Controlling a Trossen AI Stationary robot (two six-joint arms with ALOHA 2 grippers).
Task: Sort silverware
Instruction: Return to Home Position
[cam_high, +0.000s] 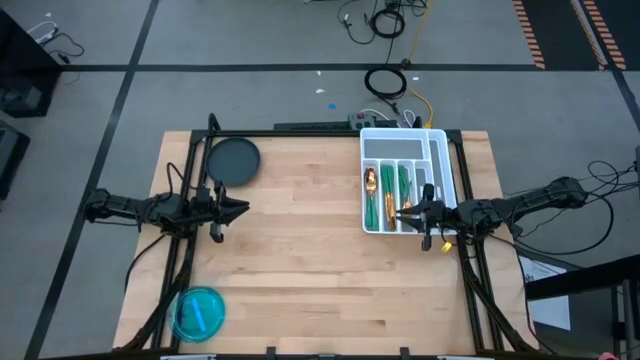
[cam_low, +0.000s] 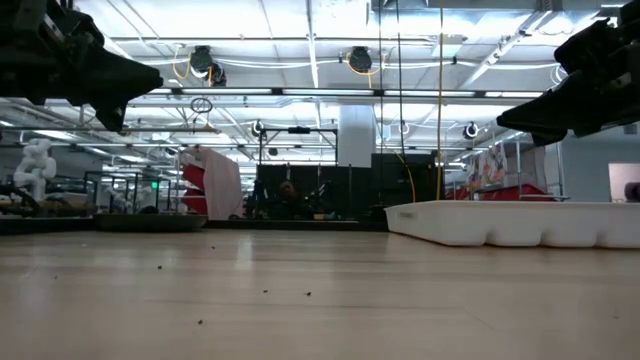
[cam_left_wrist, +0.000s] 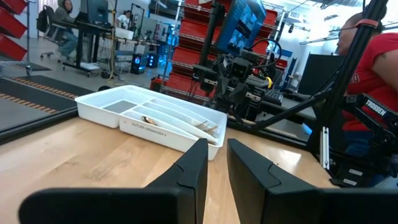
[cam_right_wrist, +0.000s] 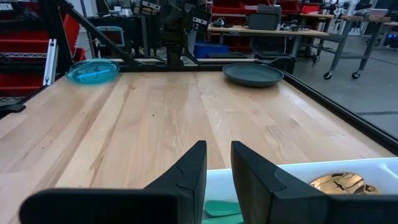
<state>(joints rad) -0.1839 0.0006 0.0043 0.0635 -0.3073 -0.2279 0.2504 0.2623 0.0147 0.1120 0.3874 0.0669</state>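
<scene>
At the table's two o'clock, the white tray (cam_high: 405, 136) held the silverware (cam_high: 387, 192), green handles lined up in its long slots with gold heads showing. Right gripper (cam_high: 405, 212) hung over the tray's six o'clock edge, its fingers a narrow gap apart with nothing between them. Over at nine o'clock the left gripper (cam_high: 240, 207) hovered above bare wood, pointing toward three o'clock, its fingers likewise slightly parted and empty. A dark plate (cam_high: 233, 160) sat at eleven o'clock and a blue dish (cam_high: 198, 312) at seven.
</scene>
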